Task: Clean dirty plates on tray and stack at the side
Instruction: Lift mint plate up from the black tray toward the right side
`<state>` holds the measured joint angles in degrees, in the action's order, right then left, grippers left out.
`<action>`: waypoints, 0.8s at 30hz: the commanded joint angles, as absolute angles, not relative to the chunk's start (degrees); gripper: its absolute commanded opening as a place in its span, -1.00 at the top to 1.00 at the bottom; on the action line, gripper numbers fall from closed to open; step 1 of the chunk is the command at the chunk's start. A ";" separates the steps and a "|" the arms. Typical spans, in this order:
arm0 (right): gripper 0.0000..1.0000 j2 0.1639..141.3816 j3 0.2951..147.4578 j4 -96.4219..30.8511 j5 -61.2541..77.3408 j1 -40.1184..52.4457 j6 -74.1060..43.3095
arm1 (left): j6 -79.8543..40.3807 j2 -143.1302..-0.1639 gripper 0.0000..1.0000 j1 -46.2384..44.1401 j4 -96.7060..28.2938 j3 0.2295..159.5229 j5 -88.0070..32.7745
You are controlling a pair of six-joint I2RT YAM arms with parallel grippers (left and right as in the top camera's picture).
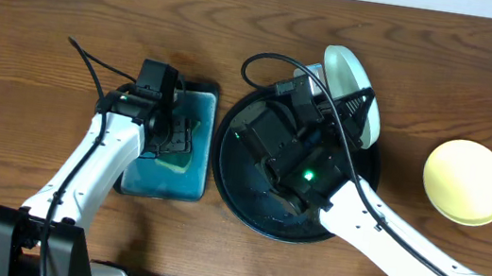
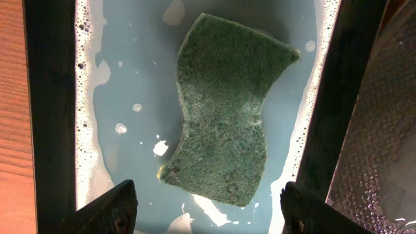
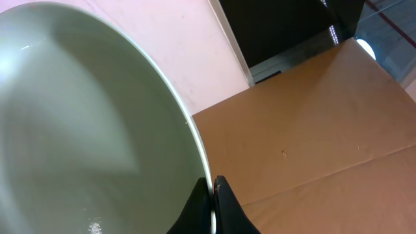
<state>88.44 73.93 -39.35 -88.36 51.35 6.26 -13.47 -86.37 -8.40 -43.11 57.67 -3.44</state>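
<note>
The black tray point(image 1: 237, 192) lies at the table's middle. My right gripper point(image 1: 350, 102) is shut on the rim of a pale mint plate point(image 1: 356, 80) and holds it tilted on edge over the tray's far right side. In the right wrist view the fingers point(image 3: 213, 187) pinch the plate's white rim point(image 3: 84, 130). The pale yellow plate point(image 1: 466, 181) lies upside down on the table at the right. A second mint plate is not visible. My left gripper point(image 1: 173, 138) is open over the basin, just above a green sponge point(image 2: 224, 110) that floats in the water; its fingers point(image 2: 208, 198) are apart and empty.
The rectangular black basin point(image 1: 205, 104) with blue-green soapy water stands just left of the tray; its wall point(image 2: 49, 110) shows in the left wrist view. A black cable loops over the tray's far side point(image 1: 265, 61).
</note>
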 commanded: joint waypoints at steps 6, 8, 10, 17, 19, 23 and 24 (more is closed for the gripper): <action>0.98 87.57 74.02 -39.53 -75.29 45.84 -2.07 | -13.37 -86.61 -0.44 -8.27 -43.24 57.21 -2.72; 0.98 87.57 74.02 -40.18 -65.17 42.59 -5.54 | -13.37 -86.61 -0.44 -8.27 -43.27 57.21 -2.72; 0.98 87.57 74.02 -41.15 -53.56 39.05 -8.84 | -13.37 -86.61 -0.43 -8.27 -43.27 57.21 -2.72; 0.97 87.68 73.38 -43.51 -16.27 26.83 -14.52 | -13.37 -86.61 -0.43 -8.27 -43.22 57.21 -2.72; 0.97 87.72 72.77 -43.55 -9.93 24.05 -14.52 | -13.37 -86.61 -0.43 -8.27 -43.22 57.21 -2.72; 0.98 87.72 71.48 -43.55 -2.24 19.07 -14.57 | -13.37 -86.61 -0.43 -8.27 -43.24 57.21 -2.72; 0.98 87.72 71.37 -43.68 -0.82 18.04 -14.59 | -13.37 -86.61 -0.44 -8.27 -43.24 57.21 -2.72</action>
<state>88.44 72.16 -43.62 -13.41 21.10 -12.67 -13.47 -86.37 -8.40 -43.11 57.67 -3.44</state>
